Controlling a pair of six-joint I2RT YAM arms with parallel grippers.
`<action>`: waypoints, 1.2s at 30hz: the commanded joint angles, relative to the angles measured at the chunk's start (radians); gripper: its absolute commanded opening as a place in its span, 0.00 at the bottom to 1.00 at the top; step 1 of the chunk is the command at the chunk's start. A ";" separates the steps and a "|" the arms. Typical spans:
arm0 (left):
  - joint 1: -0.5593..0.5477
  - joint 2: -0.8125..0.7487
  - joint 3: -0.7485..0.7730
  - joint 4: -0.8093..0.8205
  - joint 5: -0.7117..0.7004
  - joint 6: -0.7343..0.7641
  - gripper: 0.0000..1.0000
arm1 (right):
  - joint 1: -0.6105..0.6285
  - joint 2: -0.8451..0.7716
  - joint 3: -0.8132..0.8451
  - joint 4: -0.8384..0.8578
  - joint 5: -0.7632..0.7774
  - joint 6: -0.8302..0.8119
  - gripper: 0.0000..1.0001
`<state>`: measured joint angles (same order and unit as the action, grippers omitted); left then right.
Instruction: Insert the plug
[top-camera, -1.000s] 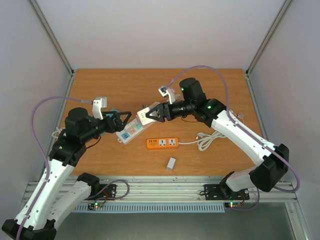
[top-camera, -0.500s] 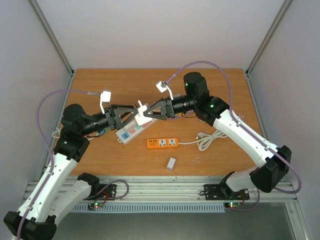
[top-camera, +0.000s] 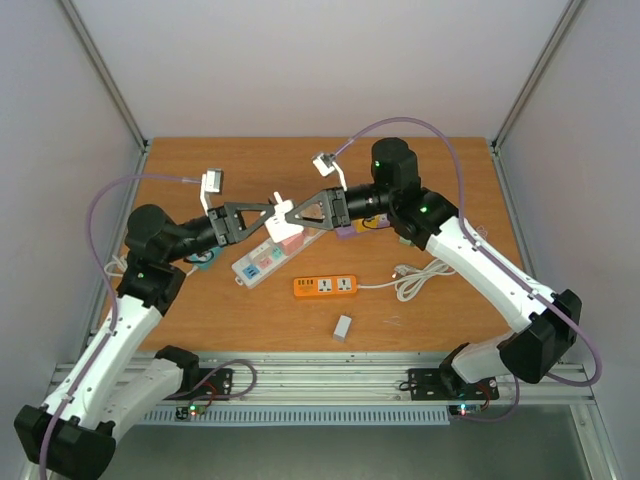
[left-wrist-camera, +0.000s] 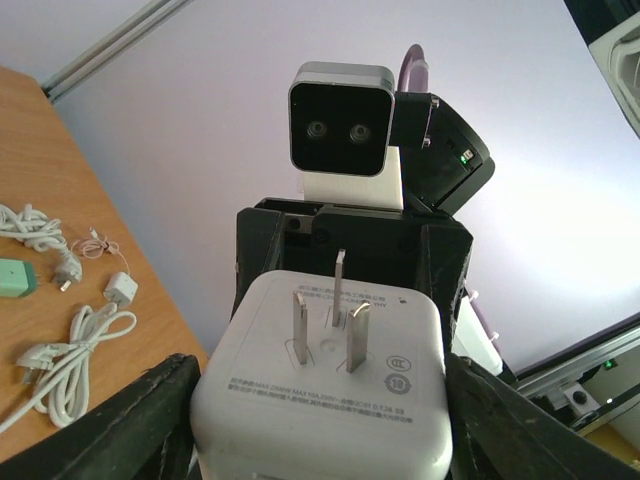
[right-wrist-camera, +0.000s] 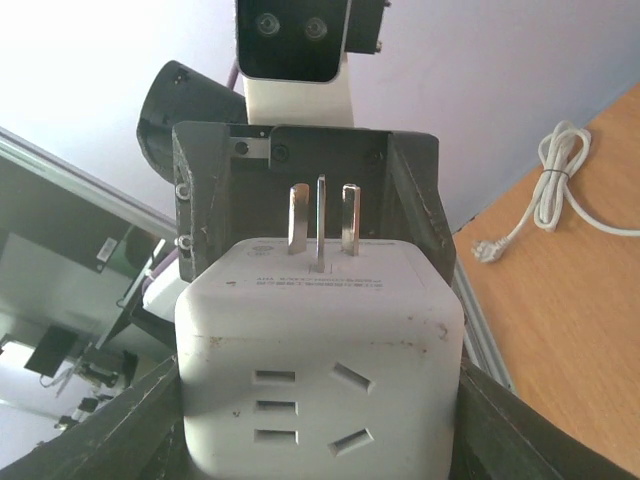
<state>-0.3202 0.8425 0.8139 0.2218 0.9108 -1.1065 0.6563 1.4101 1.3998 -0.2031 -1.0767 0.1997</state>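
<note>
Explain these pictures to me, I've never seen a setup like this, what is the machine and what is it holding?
These are two robot arms mounted on a metal frame at the edge of a wooden table, each ending in a two-finger hand. The wide picture looks down from above and behind them; the two close-ups come from cameras on the wrists. The left hand and right hand meet in mid-air, both gripping one white plug adapter, its metal prongs showing. On the table lie a white power strip, an orange power strip with a coiled white cable, and a small white block.
</note>
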 joint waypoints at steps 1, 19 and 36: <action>-0.003 0.017 -0.025 0.124 0.062 -0.108 0.68 | 0.001 0.018 0.039 0.046 0.009 0.030 0.62; -0.003 0.006 -0.023 0.111 -0.073 -0.168 0.39 | 0.001 -0.024 -0.014 0.032 0.173 -0.018 0.82; 0.000 0.008 0.028 -0.096 -0.473 -0.410 0.36 | 0.171 -0.114 -0.194 0.271 0.826 -0.520 0.95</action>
<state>-0.3210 0.8700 0.7853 0.0917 0.5568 -1.3956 0.7727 1.2484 1.2209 -0.1219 -0.4160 -0.1848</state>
